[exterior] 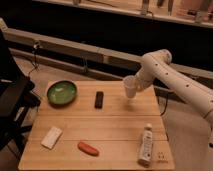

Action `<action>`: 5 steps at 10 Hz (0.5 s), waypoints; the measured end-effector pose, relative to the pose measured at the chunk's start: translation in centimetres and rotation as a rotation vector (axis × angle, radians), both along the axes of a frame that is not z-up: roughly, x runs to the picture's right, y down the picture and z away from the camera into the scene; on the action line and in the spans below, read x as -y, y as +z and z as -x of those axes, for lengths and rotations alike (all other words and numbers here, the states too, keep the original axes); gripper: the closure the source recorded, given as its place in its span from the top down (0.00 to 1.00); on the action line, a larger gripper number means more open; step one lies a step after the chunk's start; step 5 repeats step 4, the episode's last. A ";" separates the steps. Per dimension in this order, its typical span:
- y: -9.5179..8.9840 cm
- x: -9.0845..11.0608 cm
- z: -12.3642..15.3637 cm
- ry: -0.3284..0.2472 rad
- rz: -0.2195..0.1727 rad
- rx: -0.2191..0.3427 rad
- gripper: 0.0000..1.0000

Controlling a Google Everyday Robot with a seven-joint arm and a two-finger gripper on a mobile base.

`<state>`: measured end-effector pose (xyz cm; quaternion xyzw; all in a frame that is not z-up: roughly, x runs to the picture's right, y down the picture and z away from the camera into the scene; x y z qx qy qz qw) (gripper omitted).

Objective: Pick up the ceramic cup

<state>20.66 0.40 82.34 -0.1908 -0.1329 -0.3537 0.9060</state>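
The ceramic cup (130, 88) is small, plain and white. It hangs slightly tilted just above the far right part of the wooden table (115, 130). My gripper (135, 85) is at the end of the white arm (165, 70), which reaches in from the right. It is shut on the cup from the cup's right side. The fingers are mostly hidden behind the cup.
On the table are a green bowl (62, 92) at the far left, a black remote (99, 99) in the far middle and a white block (51, 137) at the near left. An orange carrot (88, 148) lies near the front. A white labelled bottle (145, 144) lies at the near right. A dark chair (12, 105) stands to the left.
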 end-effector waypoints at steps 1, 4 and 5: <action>-0.1 0.1 0.0 -0.001 -0.001 0.000 0.00; -0.3 0.4 0.0 0.000 -0.003 0.001 0.00; -0.3 0.4 0.0 0.000 -0.003 0.001 0.00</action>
